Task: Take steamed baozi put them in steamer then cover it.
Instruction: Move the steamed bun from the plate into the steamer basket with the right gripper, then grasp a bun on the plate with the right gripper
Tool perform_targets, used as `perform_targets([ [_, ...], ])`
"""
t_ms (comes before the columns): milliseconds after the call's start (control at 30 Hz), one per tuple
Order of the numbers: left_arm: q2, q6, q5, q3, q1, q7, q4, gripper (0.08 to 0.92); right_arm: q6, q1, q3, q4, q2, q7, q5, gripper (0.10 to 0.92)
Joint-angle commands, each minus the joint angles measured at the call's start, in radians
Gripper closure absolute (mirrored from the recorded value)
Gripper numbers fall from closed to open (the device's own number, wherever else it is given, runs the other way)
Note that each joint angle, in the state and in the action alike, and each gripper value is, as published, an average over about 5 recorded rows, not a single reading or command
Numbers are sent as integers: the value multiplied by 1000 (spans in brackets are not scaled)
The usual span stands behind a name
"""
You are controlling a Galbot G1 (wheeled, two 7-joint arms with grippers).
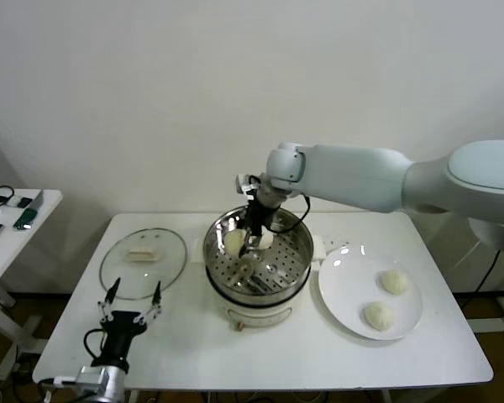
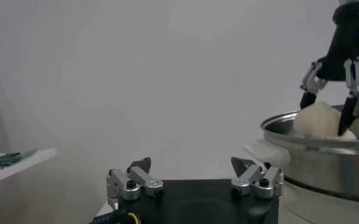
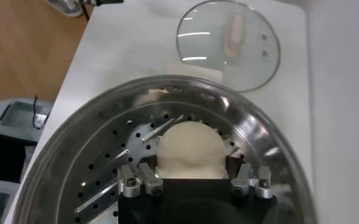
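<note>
Head view: right hand point(image 1: 255, 238) reached down inside the steamer point(image 1: 258, 267), fingers closed partway around one baozi.
Held baozi point(image 3: 189, 150): smooth, cream-white, domed, matte; sat between the right hand's fingers, just over the perforated tray point(image 3: 115, 169).
Right wrist view: bun filled the gap between the two finger mounts; tray holes and a few slots showed around it.
Second baozi point(image 1: 234, 242): already in the steamer, just beside the right hand, on the side toward the plate.
Remaining baozi: two on the white plate point(image 1: 344, 290), one point(image 1: 394, 281) farther from the robot, one point(image 1: 378, 315) nearer; both well apart from the right hand, on its far side from the cover.
Steamer: round, shiny steel pot on a white base, directly below the right hand.
Cover point(image 1: 143, 262): clear glass, metal rim, white oblong handle; lay flat on the worktop point(image 1: 193, 336), just ahead of the left hand.
Left hand point(image 1: 130, 295): fingers spread wide, holding nothing, hovering low at the near edge of the worktop.
Left wrist view: steamer rim point(image 2: 319, 137) off to one side, right hand point(image 2: 330, 100) gripping the pale bun point(image 2: 318, 119) above it.
</note>
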Motion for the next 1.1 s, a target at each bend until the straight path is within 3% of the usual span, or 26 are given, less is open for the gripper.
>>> perform_targets([
  [33,0,5,1,5,-17,0,11,177,0,-55,-10,-35,48,-10,-23,304],
  [367,-2,5,1,7,-25,0,22,177,2,-69,-3,-51,47,-3,-42,303],
  [700,-8,6,0,6,-24,-1,18,177,13,13,-13,-6,-1,-53,-51,204],
  [1100,-7,6,0,6,-24,-1,18,177,148,352,-168,253,-299,-157,-126,203],
])
